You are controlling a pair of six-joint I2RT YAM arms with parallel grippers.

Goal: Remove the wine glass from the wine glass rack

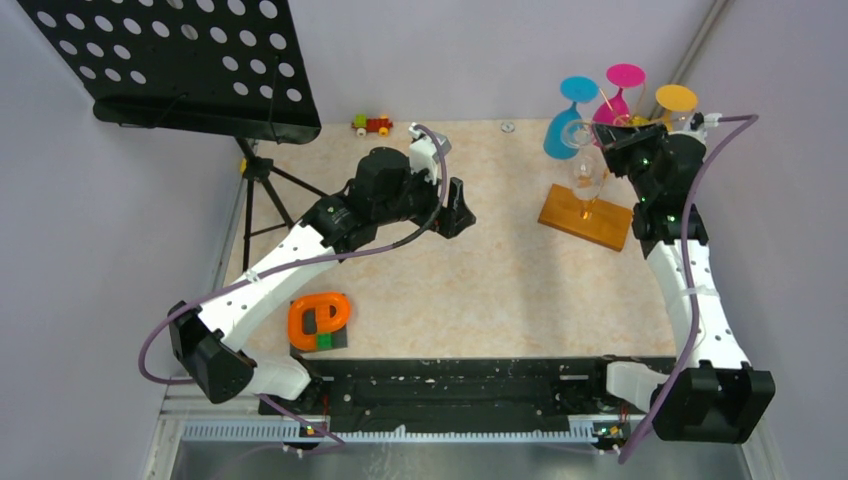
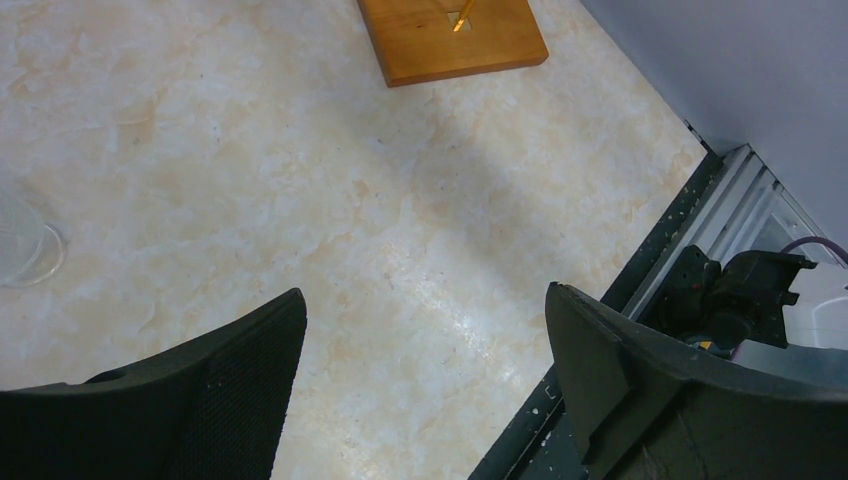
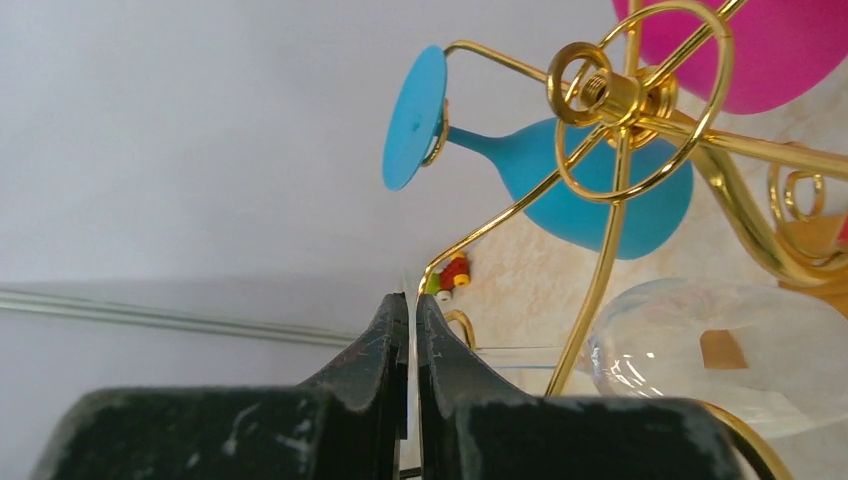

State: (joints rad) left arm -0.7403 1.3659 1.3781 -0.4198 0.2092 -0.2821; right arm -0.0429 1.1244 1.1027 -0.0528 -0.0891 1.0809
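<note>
The wine glass rack (image 1: 585, 217) stands at the back right, a gold pole on an orange-brown wooden base, its hub and curled arms (image 3: 610, 95) close in the right wrist view. A clear wine glass (image 1: 588, 172) hangs upside down on it, its bowl (image 3: 720, 350) low on the right. My right gripper (image 1: 603, 140) (image 3: 411, 300) is shut, with the thin clear edge of that glass's foot between its fingertips. Blue (image 3: 600, 190), pink (image 1: 620, 95) and yellow (image 1: 676, 100) glasses hang behind. My left gripper (image 1: 462, 205) (image 2: 425, 320) hovers open over the mid table, holding nothing.
A black perforated music stand (image 1: 180, 60) on a tripod fills the back left. A small toy car (image 1: 372, 124) sits by the back wall. An orange ring-shaped object (image 1: 320, 320) lies at the front left. A clear round thing (image 2: 25, 250) rests on the table behind and to the right of my left gripper.
</note>
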